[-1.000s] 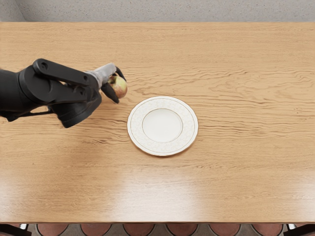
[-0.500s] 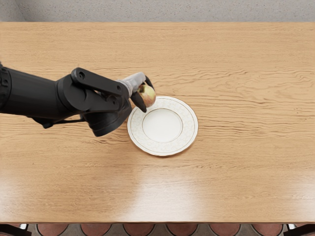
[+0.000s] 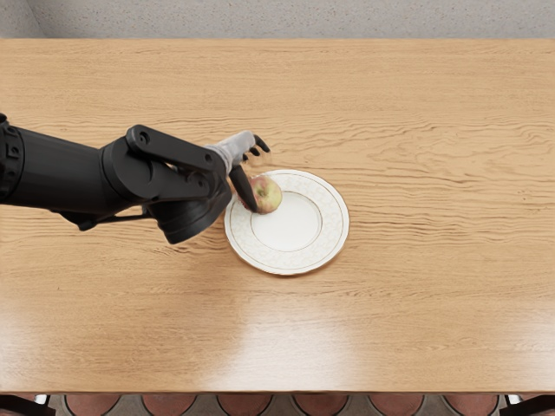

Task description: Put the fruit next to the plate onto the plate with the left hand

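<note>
Head view, looking down on a wooden desk point(image 3: 416, 113). Starting at the left edge: finds the dark left arm point(image 3: 69, 173) stretched toward the middle, ending in the left robot hand point(image 3: 238, 159) just over the left side of the plate point(image 3: 334, 227). Reads the robot hand as spread: fingers point(image 3: 257, 146) fanned out above and clear of the fruit, pinching nothing, with the dark thumb point(image 3: 244, 185) pointing down alongside the fruit's left side, touching or nearly touching it; cannot tell which.

Moving right: places the fruit point(image 3: 266, 194), a small yellowish-red round thing, on the plate, on its left part where the rim band meets the centre well, just right of and below the robot hand. Shows no marked long axis, being about round. Looks to be resting on the plate rather than carried, judging by the gap to the fingers.

Further right: shows the rest of the white plate bare, with a thin line near its edge. Sees no right arm anywhere. Finds no brand, label or writing on anything.

Judges the placing done or all but done. Calls next for drawing the robot hand leftward and up, away from the fruit, without the thumb nudging it toward the rim.
</note>
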{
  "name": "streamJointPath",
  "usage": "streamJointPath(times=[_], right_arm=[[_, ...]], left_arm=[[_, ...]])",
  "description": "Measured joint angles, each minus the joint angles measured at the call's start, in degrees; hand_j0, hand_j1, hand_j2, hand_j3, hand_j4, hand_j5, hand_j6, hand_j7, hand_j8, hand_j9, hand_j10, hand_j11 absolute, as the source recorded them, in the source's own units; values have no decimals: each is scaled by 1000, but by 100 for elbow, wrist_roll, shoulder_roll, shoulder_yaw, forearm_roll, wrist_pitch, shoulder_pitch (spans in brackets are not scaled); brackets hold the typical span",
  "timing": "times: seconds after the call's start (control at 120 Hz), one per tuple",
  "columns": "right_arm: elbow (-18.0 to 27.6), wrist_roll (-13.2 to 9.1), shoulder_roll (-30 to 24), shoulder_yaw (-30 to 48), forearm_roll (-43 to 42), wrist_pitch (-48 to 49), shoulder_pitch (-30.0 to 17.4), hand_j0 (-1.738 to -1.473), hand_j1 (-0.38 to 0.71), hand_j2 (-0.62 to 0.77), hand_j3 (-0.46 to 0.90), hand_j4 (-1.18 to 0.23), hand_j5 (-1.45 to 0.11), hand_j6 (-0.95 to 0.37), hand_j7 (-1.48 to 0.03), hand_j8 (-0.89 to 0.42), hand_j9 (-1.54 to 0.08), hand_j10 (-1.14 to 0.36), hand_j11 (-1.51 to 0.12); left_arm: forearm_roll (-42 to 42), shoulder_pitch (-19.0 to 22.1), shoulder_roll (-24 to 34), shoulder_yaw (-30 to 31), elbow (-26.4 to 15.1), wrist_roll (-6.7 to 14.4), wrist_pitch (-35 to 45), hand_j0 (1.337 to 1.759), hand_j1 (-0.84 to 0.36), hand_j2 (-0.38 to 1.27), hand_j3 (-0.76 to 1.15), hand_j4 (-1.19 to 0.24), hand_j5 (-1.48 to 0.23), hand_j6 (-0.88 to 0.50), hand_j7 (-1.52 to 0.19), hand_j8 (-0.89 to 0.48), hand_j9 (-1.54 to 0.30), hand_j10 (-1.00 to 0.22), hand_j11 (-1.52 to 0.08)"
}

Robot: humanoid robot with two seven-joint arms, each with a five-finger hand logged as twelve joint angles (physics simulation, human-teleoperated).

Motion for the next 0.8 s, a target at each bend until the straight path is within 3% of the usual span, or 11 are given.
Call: streamJointPath(times=[0.217,0.333,0.417,0.508,0.8], right_arm=[[0,0,0,-2,2,0,0,-1658,-349,0,0,0,0,0,0,0,0,0,0],[0,0,0,0,2,1,0,-1658,-349,0,0,0,0,0,0,0,0,0,0],[0,0,0,0,2,1,0,-1658,-349,0,0,0,0,0,0,0,0,0,0],[0,0,0,-1,1,0,0,-1658,-349,0,0,0,0,0,0,0,0,0,0],[1,0,0,-2,0,1,0,-1658,-349,0,0,0,0,0,0,0,0,0,0]], left_arm=[[11,-208,61,-134,-10,2,-53,1658,214,31,0,-115,-152,-103,-152,-106,-152,-116,-152],[11,-230,1091,-254,-17,5,-121,1658,263,19,0,-73,-96,-66,-96,-68,-96,-74,-96],[-2,-141,2019,-575,-21,8,-692,1658,287,14,0,-53,-70,-49,-70,-50,-70,-54,-70],[6,111,3060,-1087,-28,15,-1530,1658,304,10,0,-38,-50,-35,-50,-36,-50,-39,-50],[135,1265,5311,-2637,-28,17,-3949,1658,328,4,0,-17,-23,-17,-23,-17,-23,-18,-23]])
